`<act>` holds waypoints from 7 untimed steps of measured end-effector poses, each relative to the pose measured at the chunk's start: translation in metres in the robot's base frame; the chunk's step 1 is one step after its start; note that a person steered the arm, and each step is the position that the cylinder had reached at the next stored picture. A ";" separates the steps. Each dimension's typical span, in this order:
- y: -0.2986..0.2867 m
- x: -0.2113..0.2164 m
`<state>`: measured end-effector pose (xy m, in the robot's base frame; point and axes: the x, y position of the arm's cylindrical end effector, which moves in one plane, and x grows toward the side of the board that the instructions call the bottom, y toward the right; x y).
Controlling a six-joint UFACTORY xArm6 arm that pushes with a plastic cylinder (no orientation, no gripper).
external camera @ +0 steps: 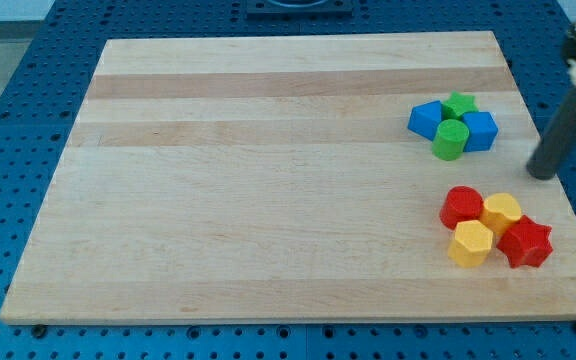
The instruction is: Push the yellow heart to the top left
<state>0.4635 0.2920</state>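
Your arm carries no jaws at all, only a straight dark rod, so there is nothing to stand apart or clamp; my tip [542, 175] rests near the right edge of the pale wooden board [268, 200], touching no block. Below it and toward the view's left sits a tight cluster of four: a red rounded block [461, 206], a yellow block [502, 211] just to its right, a second yellow block with flat hexagon-like facets [470, 243] below them, and a red star-shaped block [525, 243] at the cluster's right. You cannot tell for sure which yellow piece is the heart; the upper one looks the likelier, lying near the tip, down and left of it. Up and left of the tip is a second huddle, apart from the first: a green star-shaped block [459, 104] on top, a blue block [427, 119] at left, another blue block [480, 130] at right, and a green cylinder [450, 140] in front. Around the board you see blue perforated table [28, 100].
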 end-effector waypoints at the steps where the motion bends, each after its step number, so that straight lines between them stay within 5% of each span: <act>1: 0.027 0.025; 7: -0.053 0.086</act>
<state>0.5496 0.2386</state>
